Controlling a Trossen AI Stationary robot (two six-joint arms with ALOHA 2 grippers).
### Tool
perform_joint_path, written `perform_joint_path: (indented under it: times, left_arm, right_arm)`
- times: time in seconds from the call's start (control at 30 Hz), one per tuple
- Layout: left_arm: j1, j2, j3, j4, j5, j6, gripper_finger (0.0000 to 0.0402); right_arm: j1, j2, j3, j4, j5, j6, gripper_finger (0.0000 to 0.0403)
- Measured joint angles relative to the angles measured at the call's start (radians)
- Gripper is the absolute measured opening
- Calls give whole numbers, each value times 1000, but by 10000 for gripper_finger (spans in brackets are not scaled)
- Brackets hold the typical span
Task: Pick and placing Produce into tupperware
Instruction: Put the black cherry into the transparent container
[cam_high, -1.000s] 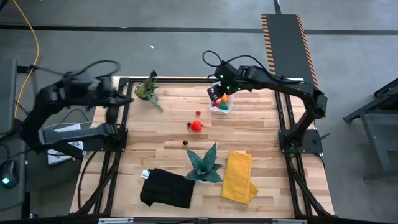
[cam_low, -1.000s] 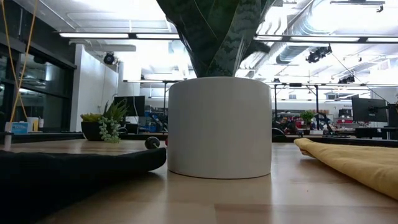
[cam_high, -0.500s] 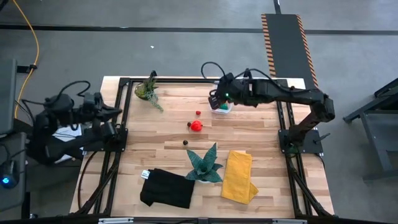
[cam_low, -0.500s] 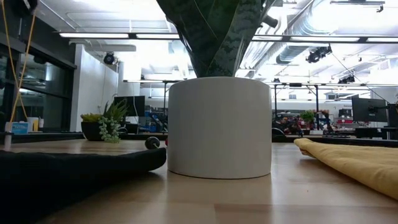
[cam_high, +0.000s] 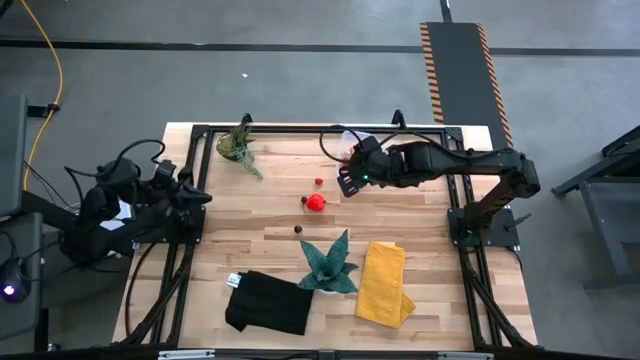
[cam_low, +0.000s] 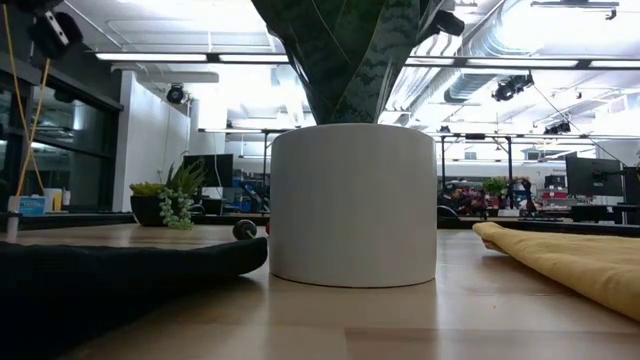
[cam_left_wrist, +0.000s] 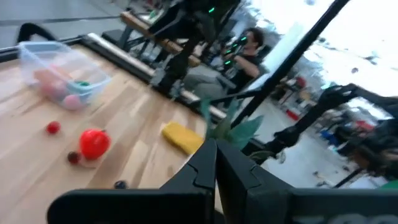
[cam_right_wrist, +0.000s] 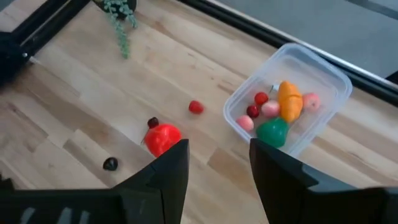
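Above the table's far middle, our right gripper (cam_high: 345, 183) hangs parted and empty; the tupperware (cam_right_wrist: 288, 98) sits just behind, part-filled — we should drop squarely over the red produce (cam_high: 316, 202); left gripper (cam_left_wrist: 215, 169) waits clenched above the table's left edge.

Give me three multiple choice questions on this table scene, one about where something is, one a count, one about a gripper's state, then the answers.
1. Where does the large red produce piece lie?
A. in the tupperware
B. on the bare wood
C. on the yellow cloth

2. How many produce pieces lie loose on the wood?
A. one
B. four
C. seven

3. How stands the right gripper?
A. shut on a fruit
B. shut, empty
C. open, empty

Answers: 1 B, it sits on planks apart from the tupperware. 2 B, the right wrist view shows two red and two dark pieces outside the tub. 3 C, a clear gap shows between its fingers, nothing in it.
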Motion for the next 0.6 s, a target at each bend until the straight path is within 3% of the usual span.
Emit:
perform_joint_path:
  times: [0.27,0.6]
  left_arm:
    - [0,-5,2,85,129,-119,0]
    - [0,-5,2,84,131,-125,0]
  right_arm:
    - [37,0,0,-54,-1,32,160]
    - [50,1,0,-58,3,32,160]
